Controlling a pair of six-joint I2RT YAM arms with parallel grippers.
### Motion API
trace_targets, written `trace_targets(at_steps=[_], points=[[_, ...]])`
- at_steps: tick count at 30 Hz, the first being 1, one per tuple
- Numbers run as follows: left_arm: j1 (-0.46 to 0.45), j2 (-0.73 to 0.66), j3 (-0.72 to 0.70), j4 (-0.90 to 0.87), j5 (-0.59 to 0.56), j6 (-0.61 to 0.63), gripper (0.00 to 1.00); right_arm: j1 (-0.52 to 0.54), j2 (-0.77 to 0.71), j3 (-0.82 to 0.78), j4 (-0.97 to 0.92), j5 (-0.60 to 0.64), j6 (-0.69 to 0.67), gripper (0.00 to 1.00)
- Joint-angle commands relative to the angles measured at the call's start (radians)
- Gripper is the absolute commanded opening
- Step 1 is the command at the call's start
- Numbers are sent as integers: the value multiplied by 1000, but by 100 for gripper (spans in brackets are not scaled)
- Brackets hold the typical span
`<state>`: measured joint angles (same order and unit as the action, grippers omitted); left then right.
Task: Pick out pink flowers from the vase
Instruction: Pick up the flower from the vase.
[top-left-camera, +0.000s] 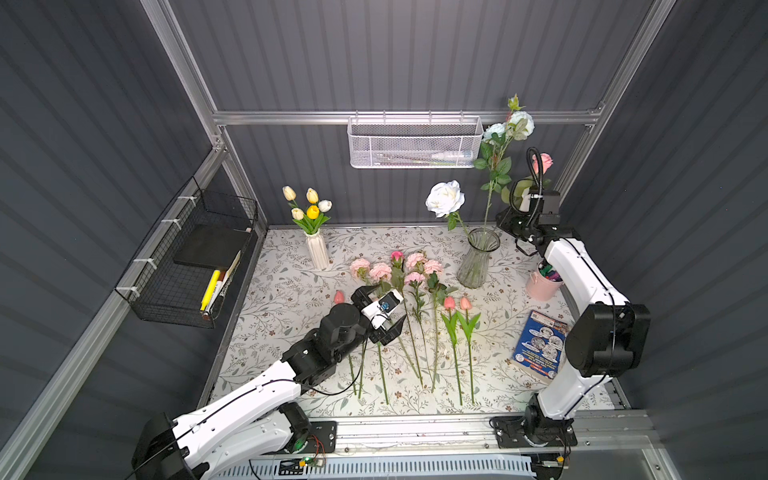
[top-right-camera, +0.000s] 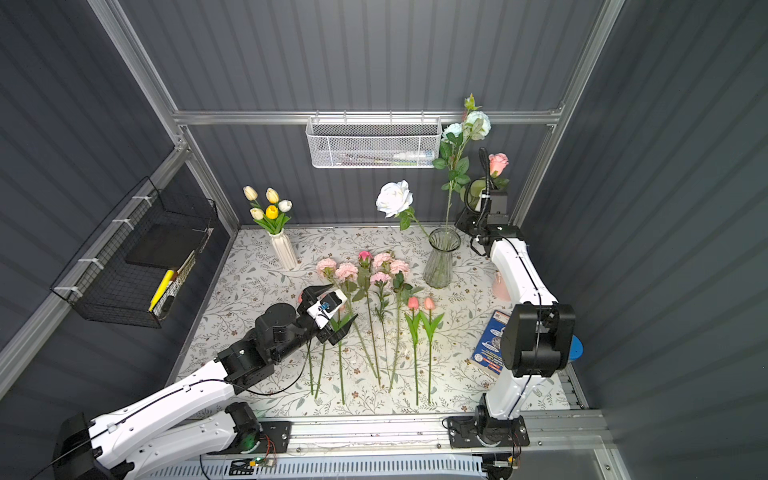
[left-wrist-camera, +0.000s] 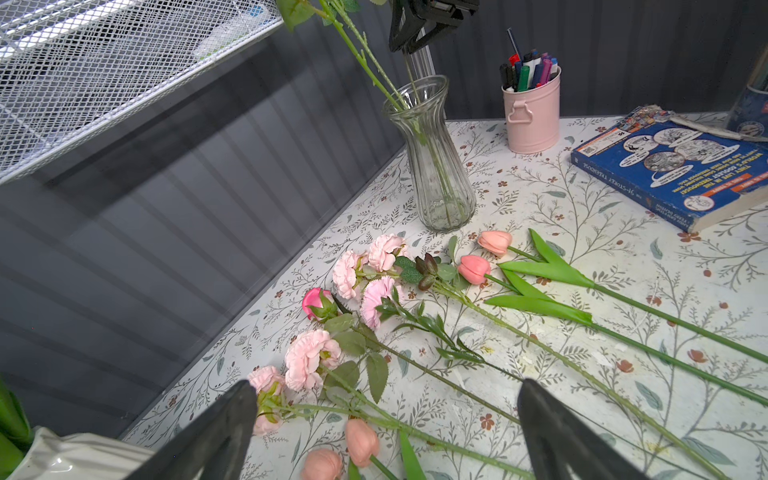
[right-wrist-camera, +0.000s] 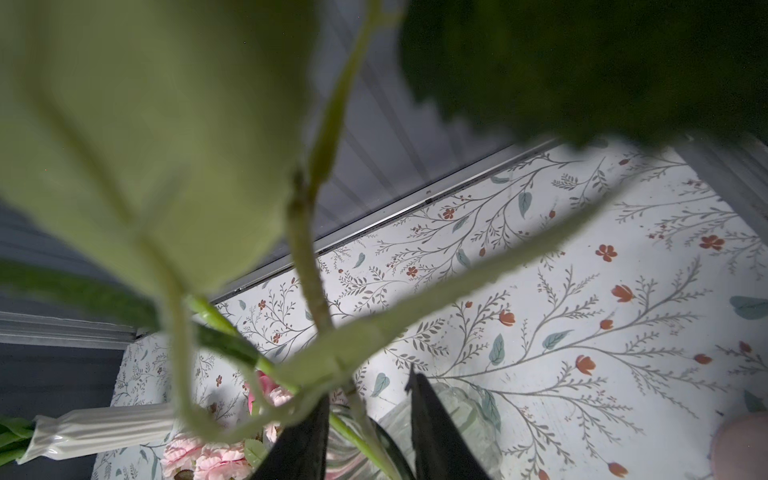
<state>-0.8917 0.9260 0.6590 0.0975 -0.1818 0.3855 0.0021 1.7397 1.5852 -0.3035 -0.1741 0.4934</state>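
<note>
Pink flowers laid in a row on the table, with one pink rose up by the vase.
Nearest, the left gripper hangs wide open over the row, holding nothing. The pink flowers lie side by side on the table, their long axes running near to far, stems toward the arm bases and blooms toward the back wall. To the right lies a blue book, its spine reading "91-Storey Treehouse". Farther back, the vase holds a white rose and blue roses, and a pen pot stands beside it. Above the vase, the right gripper has its jaws narrow either side of a green stem; leaves crowd its camera, and I cannot tell whether it pinches. The pink rose rises behind it, bloom up. A mesh basket hangs on the back wall.
</note>
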Motion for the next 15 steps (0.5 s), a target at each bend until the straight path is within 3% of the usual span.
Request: trace_targets(at_steps=[1, 10, 15], points=[[-4, -1, 11, -6, 13, 5, 99, 7, 3, -30, 30, -16, 13, 31], [-4, -2, 11, -8, 8, 3, 99, 16, 3, -83, 84, -29, 15, 23], [-4, 0, 11, -10, 8, 1, 99, 18, -3, -100, 112, -32, -1, 9]])
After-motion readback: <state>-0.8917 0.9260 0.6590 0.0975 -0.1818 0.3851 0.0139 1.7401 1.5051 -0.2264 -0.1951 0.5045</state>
